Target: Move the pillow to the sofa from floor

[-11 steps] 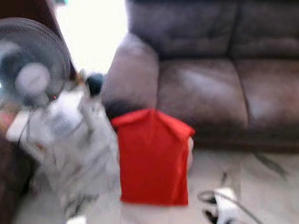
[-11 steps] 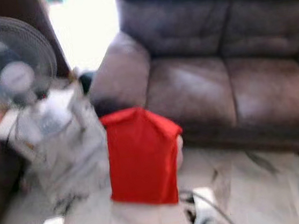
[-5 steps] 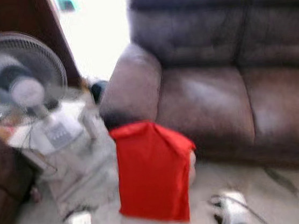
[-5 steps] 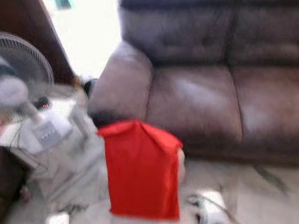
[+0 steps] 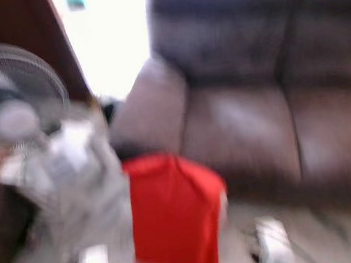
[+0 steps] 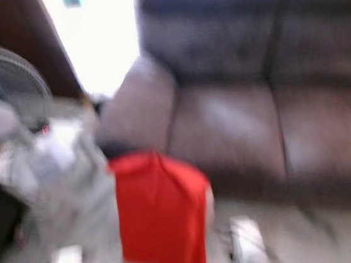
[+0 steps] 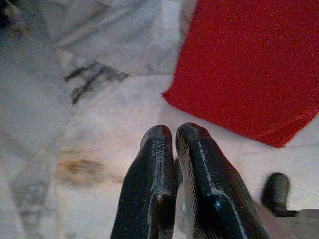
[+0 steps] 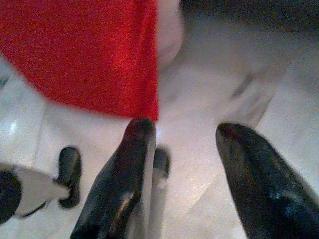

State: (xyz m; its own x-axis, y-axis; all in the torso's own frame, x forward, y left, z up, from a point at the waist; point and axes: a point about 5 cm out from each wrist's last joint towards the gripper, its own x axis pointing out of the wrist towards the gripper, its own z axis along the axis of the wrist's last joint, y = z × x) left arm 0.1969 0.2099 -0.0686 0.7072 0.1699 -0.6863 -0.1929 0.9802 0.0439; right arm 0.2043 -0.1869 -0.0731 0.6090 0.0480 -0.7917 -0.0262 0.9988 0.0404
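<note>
Two grippers are seen low over the pale marble floor (image 7: 89, 144), both short of the pillow. The left gripper (image 7: 169, 137) has its fingers pressed together, nothing held between them; the red pillow (image 7: 249, 64) lies just beyond its tips, not touched. The right gripper (image 8: 184, 134) has its fingers spread wide apart with bare floor between them; the pillow's lower red edge lies just ahead of one fingertip, and a bit of white filling is visible at the cover's open side. No contact is seen there either.

In the blurred head views, the pillow (image 5: 175, 211) is found on the floor, leaning up against the front of the brown sofa (image 5: 249, 110) below its near armrest. The two pale wrists are seen at the bottom edge, one on either side of the pillow.

To the robot's left of the pillow, bare grey-white marble floor is seen just beside it, with a small white table farther back; detail is lost to blur. A standing fan (image 5: 8, 106) is seen above that, in front of dark wooden furniture (image 5: 18, 29). Farther back, a bright overexposed opening (image 5: 111, 37) is seen between the wood and the sofa's backrest.
</note>
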